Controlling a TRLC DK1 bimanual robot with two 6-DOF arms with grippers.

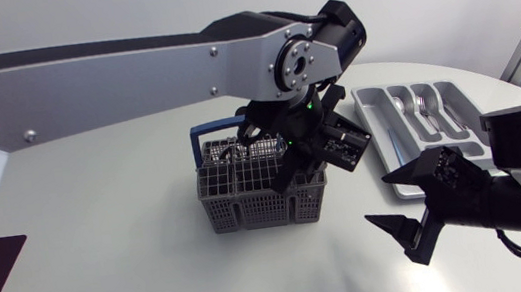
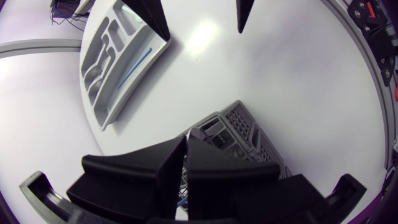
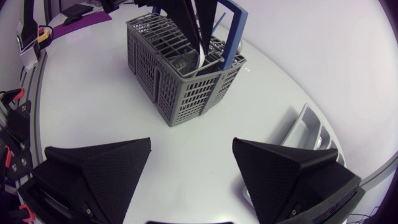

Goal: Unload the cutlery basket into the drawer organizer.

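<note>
A grey cutlery basket (image 1: 263, 201) with a blue handle (image 1: 213, 127) stands mid-table. My left gripper (image 1: 277, 159) reaches down into it from above, its fingers (image 2: 168, 165) pressed together. Seen from the right wrist, the left gripper (image 3: 202, 37) dips into the basket (image 3: 180, 68), and a pale sliver shows between its tips; I cannot tell what that sliver is. The grey drawer organizer (image 1: 380, 130) lies at the right with spoons (image 1: 422, 110) in it. My right gripper (image 1: 399, 239) hovers open and holding nothing in front of the organizer, right of the basket.
The organizer's rim (image 3: 308, 127) lies just beside my right gripper (image 3: 191, 149). The left arm's large links span the table's back left. In the left wrist view the right gripper (image 2: 203, 31) appears beyond the basket (image 2: 239, 127), next to the organizer (image 2: 134, 81).
</note>
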